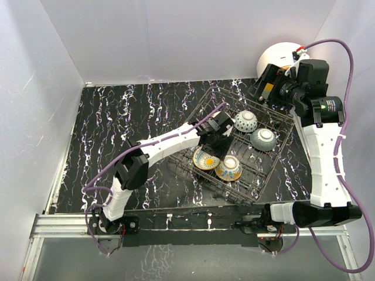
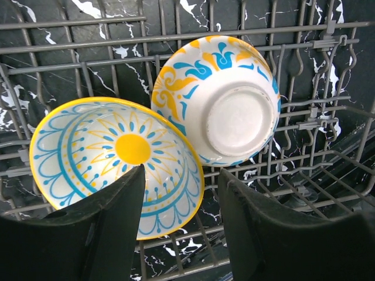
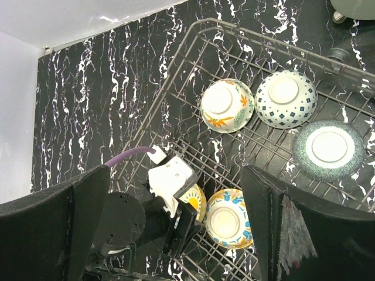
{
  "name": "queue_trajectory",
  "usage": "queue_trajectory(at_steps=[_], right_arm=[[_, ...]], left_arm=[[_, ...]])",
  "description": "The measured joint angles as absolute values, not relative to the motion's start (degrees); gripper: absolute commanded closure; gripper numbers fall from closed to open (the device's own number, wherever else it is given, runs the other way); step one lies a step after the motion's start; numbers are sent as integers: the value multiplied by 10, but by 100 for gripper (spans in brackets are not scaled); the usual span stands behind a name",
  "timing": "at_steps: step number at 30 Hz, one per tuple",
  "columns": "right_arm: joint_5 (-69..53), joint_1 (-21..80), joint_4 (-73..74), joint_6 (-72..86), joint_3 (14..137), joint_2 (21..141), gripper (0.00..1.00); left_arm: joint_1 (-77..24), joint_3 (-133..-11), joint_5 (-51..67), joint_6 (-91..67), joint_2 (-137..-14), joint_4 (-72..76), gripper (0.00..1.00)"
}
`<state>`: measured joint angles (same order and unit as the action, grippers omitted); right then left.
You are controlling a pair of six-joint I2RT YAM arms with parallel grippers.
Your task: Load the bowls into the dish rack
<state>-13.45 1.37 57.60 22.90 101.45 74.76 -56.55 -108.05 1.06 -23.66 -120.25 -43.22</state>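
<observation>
- Dish rack (image 1: 268,170): dark wire. All five bowls sit inside it, so loading looks about done.
- Right gripper (image 3: 176,175): above the rack's far right corner, fingers spread fully, holding nothing.
- Left gripper (image 2: 183,175): over the rack's near left part and the nearer arm. The fingers are about half apart, astride the rim of the yellow bowl (image 2: 117,152). A gap shows beside one finger, so I judge it is not clamped.
- Yellow bowl: tilted on edge among the tines, inside facing the fingers, just beside the foot-up yellow-and-blue bowl (image 2: 234,111).
- Orange-flowered bowl (image 3: 227,105), blue-dotted bowl (image 3: 286,98) and grey bowl (image 3: 328,149): foot up, toward the rack's far side.
- The bowl is round, with no long axis. Pulling straight back off the rim should clear it.
- Writing: none legible.
</observation>
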Motion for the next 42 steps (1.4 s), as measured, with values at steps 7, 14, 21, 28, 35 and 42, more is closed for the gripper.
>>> queue_trajectory(at_steps=[7,14,21,28,35,42], right_arm=[[-135,14,576,229,1014,746,1],[-135,14,576,229,1014,746,1],[-135,14,576,229,1014,746,1],[-135,14,576,229,1014,746,1],[-132,14,576,229,1014,746,1],[-130,13,576,229,1014,746,1]], left_arm=[[-568,-1041,12,-242,-1190,-402,45],[-570,-1020,10,-242,-1189,-374,47],[-582,-974,8,-245,-1188,-355,75],[-590,-956,-20,-239,-1151,-333,100],[-586,-945,-40,-252,-1136,-325,100],[-556,-863,-17,-317,-1044,-234,100]])
